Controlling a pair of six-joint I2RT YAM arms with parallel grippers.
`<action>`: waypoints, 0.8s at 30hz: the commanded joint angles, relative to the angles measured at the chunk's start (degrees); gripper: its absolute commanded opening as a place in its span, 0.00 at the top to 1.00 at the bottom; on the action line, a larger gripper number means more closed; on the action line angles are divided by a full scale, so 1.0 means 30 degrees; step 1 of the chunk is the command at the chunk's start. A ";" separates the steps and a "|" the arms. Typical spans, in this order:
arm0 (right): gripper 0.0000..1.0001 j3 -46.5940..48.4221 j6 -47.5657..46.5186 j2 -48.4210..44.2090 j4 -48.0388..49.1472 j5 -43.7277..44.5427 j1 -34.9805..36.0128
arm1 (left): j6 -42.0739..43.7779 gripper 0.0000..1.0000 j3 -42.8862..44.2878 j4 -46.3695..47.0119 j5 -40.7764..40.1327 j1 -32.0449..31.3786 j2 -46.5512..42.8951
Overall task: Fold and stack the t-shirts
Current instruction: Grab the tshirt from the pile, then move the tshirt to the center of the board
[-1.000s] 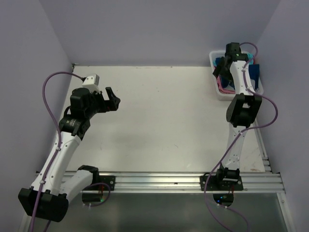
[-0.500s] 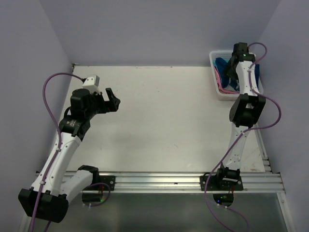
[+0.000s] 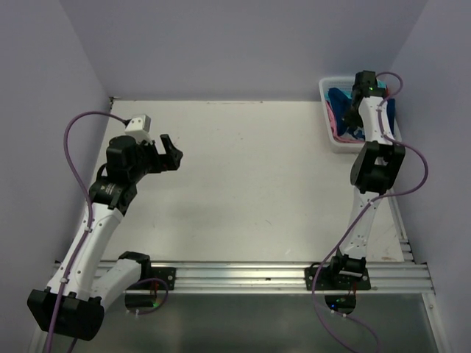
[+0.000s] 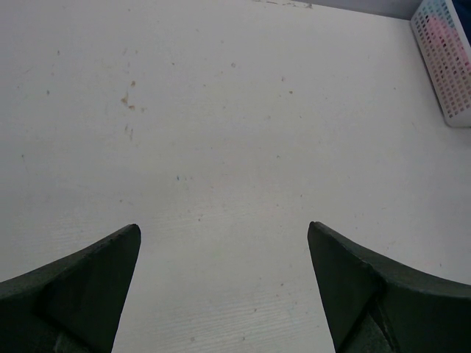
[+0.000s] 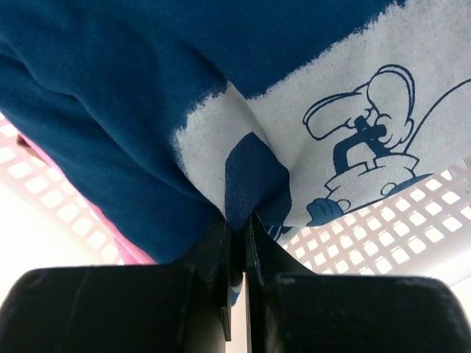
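The t-shirts lie bunched in the white lattice basket (image 3: 329,131) at the table's far right corner. On top is a navy blue t-shirt (image 5: 132,110) with a pale cartoon print (image 5: 353,140); a pink one (image 5: 51,165) shows beneath it, and turquoise fabric (image 3: 383,94) peeks out in the top view. My right gripper (image 5: 237,220) reaches down into the basket and is shut on a fold of the navy t-shirt beside the print. My left gripper (image 4: 223,235) hovers open over the bare table at the left, holding nothing.
The basket (image 4: 445,62) also shows at the far right in the left wrist view, pink fabric visible through its lattice. Purple walls enclose the table on three sides. An aluminium rail (image 3: 243,276) carries both arm bases at the near edge.
My right gripper has shifted slightly right over the basket, dropped into the clothes and closed on the navy t-shirt. The left arm has stayed still and open.
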 commanded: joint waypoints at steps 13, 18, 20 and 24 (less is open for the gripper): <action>1.00 -1.2980 -0.0776 -1.6136 1.3333 -0.7227 0.0507 | -0.0083 0.00 -0.0261 0.0400 0.0409 -0.0102 -0.0466; 1.00 -1.4098 -0.1127 -1.8339 1.3839 -1.1445 0.0566 | -0.0171 0.00 0.0031 0.0489 0.0263 -0.0102 -0.0524; 1.00 -1.3952 -0.1245 -1.8457 1.3457 -1.3927 0.0712 | -0.0288 0.00 0.0178 0.0605 0.0146 -0.0102 -0.0583; 1.00 -1.4274 -0.1303 -1.8634 1.2988 -1.6985 0.1996 | -0.0493 0.00 0.0529 0.0694 0.0203 -0.0102 -0.0787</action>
